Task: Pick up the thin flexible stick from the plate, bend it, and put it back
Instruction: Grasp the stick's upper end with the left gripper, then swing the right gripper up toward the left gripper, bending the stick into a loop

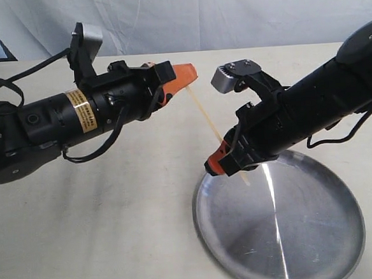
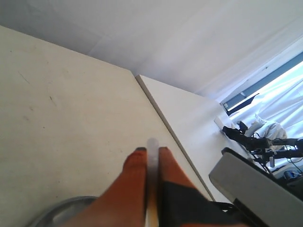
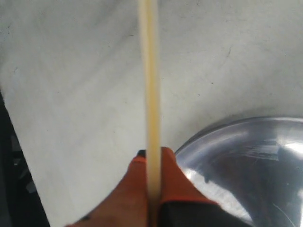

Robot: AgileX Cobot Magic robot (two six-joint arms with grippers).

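The thin flexible stick (image 1: pixel 205 114) is a pale yellow strand stretched straight in the air between my two grippers. My left gripper (image 1: pixel 191 72) is shut on its upper end, and a whitish tip (image 2: pixel 152 147) pokes out past the orange fingers. My right gripper (image 1: pixel 216 165) is shut on the lower part, with a short tail (image 1: pixel 244 181) hanging over the plate. The stick (image 3: pixel 150 94) runs out from the right gripper (image 3: pixel 152 156). The round silver plate (image 1: pixel 321 245) lies on the table at the lower right, under the right arm, with its rim (image 3: pixel 222 127) beside the right fingers.
The pale tabletop (image 1: pixel 114 208) spreads to the left and behind the plate. White cloth (image 1: pixel 228 15) hangs behind the table's far edge. The table edge (image 2: pixel 161 118) shows in the left wrist view, with cluttered equipment (image 2: pixel 265 142) beyond it.
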